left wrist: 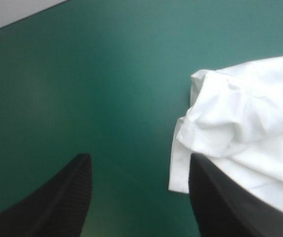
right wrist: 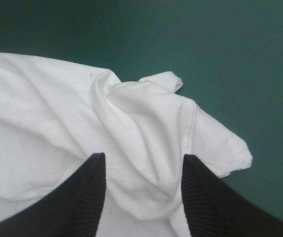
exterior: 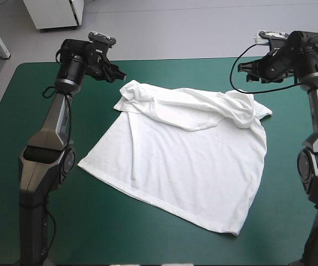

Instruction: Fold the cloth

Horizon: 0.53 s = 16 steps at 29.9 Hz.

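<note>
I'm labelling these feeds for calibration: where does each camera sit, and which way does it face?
High view: above and behind the robot, looking forward and down on the teal-green table and spread T-shirt; both arms show.
Left wrist view: above the left gripper, open, facing the table beside a bunched shirt corner.
Right wrist view: above the right gripper, open over the other crumpled corner.
Shared: all three show the T-shirt.

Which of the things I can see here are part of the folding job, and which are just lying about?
Part of the job: the white T-shirt, lying mostly flat; the left end effector and the right end effector, both open.
Just lying about: nothing loose shows, only the teal-green cover underneath.
</note>
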Tool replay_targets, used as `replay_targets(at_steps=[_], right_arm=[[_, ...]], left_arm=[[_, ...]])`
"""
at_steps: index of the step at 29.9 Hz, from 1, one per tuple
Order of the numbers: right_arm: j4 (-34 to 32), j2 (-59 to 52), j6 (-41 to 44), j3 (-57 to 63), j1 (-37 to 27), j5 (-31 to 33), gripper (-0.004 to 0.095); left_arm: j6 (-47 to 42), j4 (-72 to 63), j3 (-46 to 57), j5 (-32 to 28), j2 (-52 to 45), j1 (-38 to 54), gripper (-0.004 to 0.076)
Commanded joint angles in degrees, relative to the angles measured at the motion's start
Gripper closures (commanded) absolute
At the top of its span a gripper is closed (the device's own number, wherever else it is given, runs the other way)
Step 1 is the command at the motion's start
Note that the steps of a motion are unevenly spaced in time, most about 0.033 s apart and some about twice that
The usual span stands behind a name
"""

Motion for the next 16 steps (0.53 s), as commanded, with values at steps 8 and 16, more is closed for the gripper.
replay_targets(at_steps=[8,16], right_arm=[[-1.14,-18.09,1.29,7.8,0.03,0.09,0.0467],[0.72,-30.77,1.64,22.38,0.03,0.09,0.0467]], left_arm=[[-4.01,1.72,33.62,1.81,-26.51,0.09,0.0295],[-5.6,1.49,55.57,1.81,-43.23,-0.02,0.0296]])
